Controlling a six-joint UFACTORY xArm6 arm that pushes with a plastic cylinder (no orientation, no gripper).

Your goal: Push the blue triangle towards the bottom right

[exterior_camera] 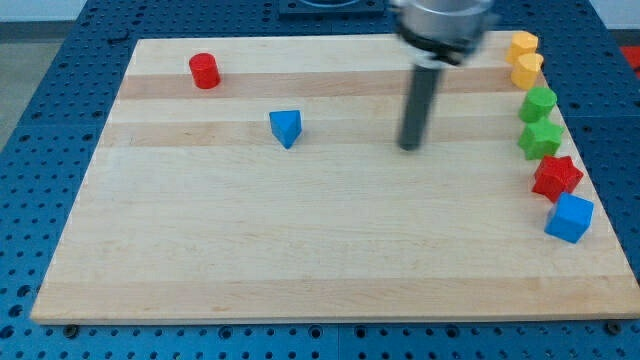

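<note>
Camera view shows you the blue triangle upper left of centre, well left of my tip, which touches nothing. You must get round to its upper-left side before pushing.

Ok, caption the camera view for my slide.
My tip is right of the blue triangle, not touching it.

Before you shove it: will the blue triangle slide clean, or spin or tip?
The blue triangle sits low and flat on the smooth wooden board, so it probably slides rather than tips. Its angled sides may make it rotate under an off-centre push. My tip is apart from it, toward the view's right.
</note>
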